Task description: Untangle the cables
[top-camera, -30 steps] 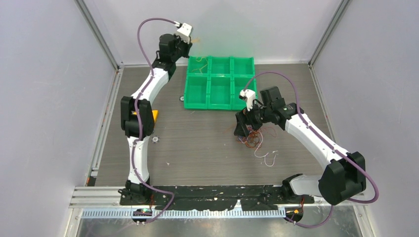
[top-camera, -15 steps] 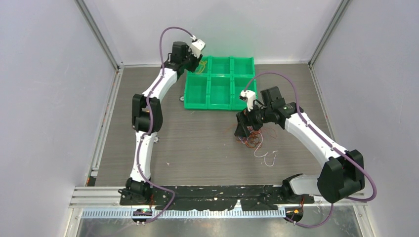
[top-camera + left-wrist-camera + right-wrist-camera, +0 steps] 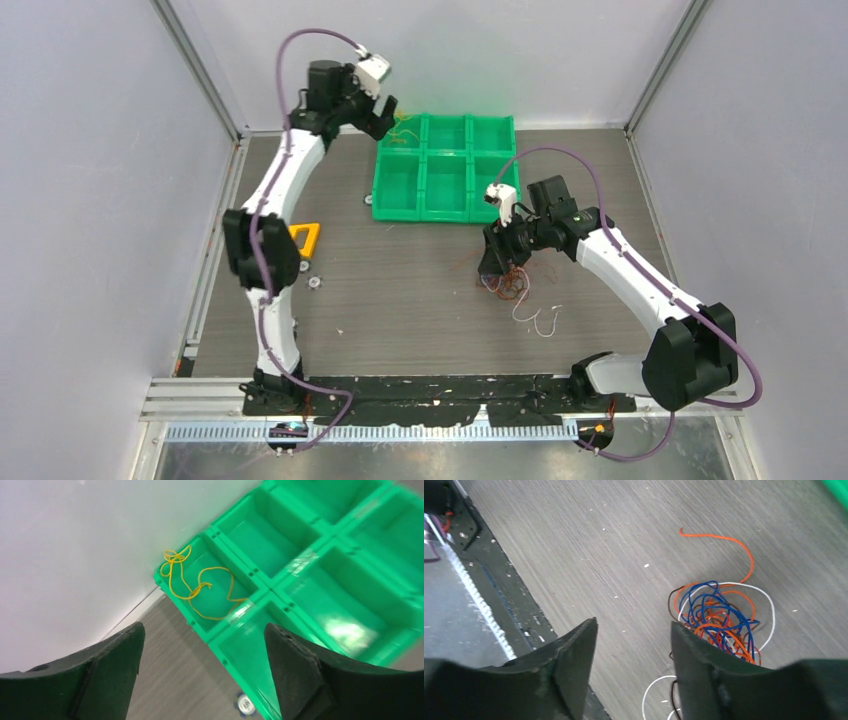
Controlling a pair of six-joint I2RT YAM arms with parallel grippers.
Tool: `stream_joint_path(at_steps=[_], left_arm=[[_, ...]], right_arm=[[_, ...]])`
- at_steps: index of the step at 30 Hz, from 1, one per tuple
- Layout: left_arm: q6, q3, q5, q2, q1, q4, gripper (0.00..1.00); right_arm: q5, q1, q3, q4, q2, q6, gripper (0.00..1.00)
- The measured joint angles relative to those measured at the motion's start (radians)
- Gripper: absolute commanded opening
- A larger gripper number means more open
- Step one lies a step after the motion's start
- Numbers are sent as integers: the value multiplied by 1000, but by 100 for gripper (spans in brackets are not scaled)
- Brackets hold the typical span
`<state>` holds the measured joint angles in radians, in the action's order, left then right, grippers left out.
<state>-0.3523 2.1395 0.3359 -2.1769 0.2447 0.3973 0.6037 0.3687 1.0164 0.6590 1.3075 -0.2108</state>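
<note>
Now, tray (image 3: 310, 555): glossy green plastic, six cells.
Yellow cable (image 3: 200, 587): thin loops, stretched back to front in tray's far-left cell.
Tangle (image 3: 719, 620): roundish knot (orange, blue, white) before tray.
Left gripper (image 3: 202, 635): spread, empty.
Right gripper (image 3: 634, 640): parted, empty.

Plain pale walls (image 3: 80, 200) box me in on three sides, with slim metal posts (image 3: 197, 65) running up the two far corners. Under me lies a grey wood-grain table (image 3: 400, 310) flecked with small white crumbs, edged nearest me by a black strip (image 3: 450, 385) and a ribbed metal rail (image 3: 400, 432). The light is even and soft.
</note>
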Motion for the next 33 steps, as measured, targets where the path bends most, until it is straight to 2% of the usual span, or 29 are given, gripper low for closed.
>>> stream_joint_path(at_steps=[3, 5, 9, 12, 15, 17, 20, 24, 28, 33], left_arm=[[53, -172, 126, 225, -49, -19, 93], [77, -291, 217, 379, -79, -31, 93], [124, -644, 412, 747, -95, -72, 94], [198, -921, 529, 959, -21, -151, 95], [330, -1193, 578, 1085, 93, -277, 96], [402, -1313, 565, 1099, 174, -332, 96], [475, -1382, 511, 1097, 286, -377, 96], [559, -1385, 438, 1073, 392, -515, 93], [635, -1375, 346, 983, 464, -669, 89], [678, -1341, 219, 885, 533, -756, 80]], right_arm=[[29, 0, 1, -2, 0, 4, 32], [56, 0, 2, -7, 0, 14, 26], [134, 0, 24, -20, 0, 45, 24], [211, 0, 49, -74, -5, 90, 25], [257, 0, 50, -183, -26, 193, 23], [270, 1, 39, -286, -48, 281, 21], [280, 2, 24, -417, -64, 410, 18], [283, 3, -2, -567, -64, 562, 17], [291, 3, -53, -690, -64, 697, 17], [301, 5, -100, -812, -63, 843, 18]])
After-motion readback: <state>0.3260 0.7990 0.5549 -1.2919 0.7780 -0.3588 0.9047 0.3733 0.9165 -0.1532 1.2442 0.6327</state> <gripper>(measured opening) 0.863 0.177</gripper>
